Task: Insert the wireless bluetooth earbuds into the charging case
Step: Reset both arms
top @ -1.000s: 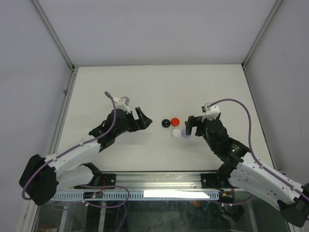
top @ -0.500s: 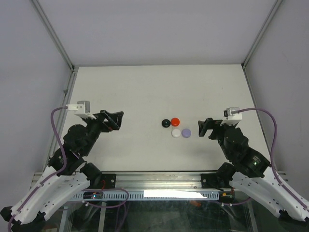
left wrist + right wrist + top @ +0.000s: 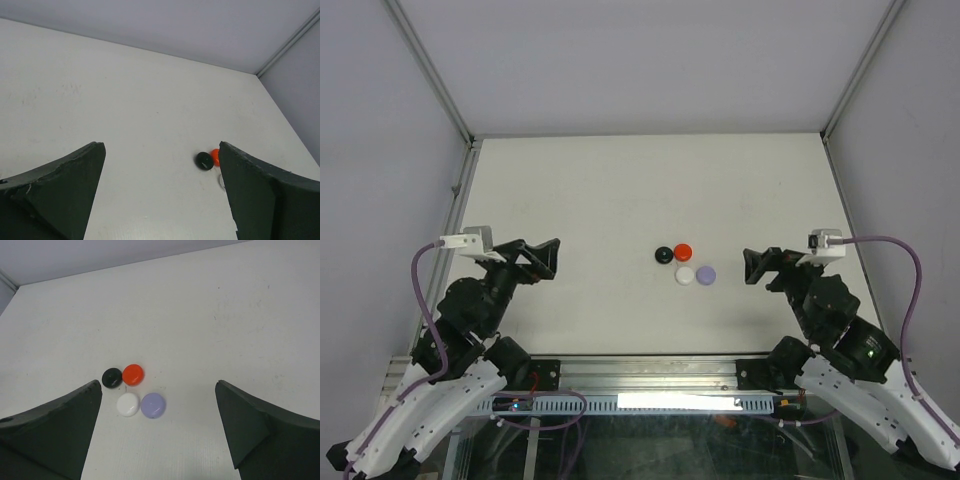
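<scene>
1. Now four round cases sit clustered at the middle of the surface [image 3: 620, 180]: black case [image 3: 664, 255] just beside red case [image 3: 682, 251], with white case [image 3: 685, 274] and lilac case [image 3: 706, 274] nearer the arms.
2. None has shifted since a second ago.
3. Right hand [image 3: 749, 268], fingers spread wide and empty, has drawn back from beside the lilac case.
4. Left hand [image 3: 552, 259], likewise spread and empty, has retreated well to the left.

Count: 4 round cases in one cluster, 1 per colour: black case [image 3: 663, 255] at 10 o'clock, red case [image 3: 682, 251] at 12, lilac case [image 3: 706, 274] at 4, white case [image 3: 685, 274] at 6. 2 grippers: left gripper [image 3: 554, 259], right gripper [image 3: 748, 268]. 1 table [image 3: 620, 180].
</scene>
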Robot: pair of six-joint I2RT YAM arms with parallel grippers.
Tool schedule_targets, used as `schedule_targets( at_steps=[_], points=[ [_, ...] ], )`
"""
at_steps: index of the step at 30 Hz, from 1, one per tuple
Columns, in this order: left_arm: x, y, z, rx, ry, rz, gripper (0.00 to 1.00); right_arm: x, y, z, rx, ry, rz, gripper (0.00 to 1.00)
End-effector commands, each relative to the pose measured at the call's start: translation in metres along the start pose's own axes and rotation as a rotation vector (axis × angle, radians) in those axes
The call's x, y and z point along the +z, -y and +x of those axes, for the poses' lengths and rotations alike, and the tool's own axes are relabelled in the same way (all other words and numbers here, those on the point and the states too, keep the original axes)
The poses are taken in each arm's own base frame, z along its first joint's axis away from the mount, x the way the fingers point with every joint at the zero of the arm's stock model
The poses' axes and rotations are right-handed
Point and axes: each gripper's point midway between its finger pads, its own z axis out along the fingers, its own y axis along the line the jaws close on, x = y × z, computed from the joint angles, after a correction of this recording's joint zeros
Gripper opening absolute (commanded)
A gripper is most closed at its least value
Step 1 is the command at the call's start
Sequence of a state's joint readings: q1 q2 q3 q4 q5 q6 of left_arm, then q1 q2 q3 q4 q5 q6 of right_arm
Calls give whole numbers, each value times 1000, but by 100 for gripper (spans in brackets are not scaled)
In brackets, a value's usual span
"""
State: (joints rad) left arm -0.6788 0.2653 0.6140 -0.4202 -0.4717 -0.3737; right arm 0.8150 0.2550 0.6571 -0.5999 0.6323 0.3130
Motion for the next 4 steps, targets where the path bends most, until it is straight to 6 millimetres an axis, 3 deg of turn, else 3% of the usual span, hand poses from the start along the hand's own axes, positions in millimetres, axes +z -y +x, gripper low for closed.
schedule_targets(
  at_steps=[1, 4],
  points=[
    [2, -5, -5, 25, 23, -22, 99, -2, 1, -10, 34, 36, 3, 99],
    [5, -6, -1, 42, 8, -28, 99, -3, -1, -12, 33, 40, -7, 99]
  ],
)
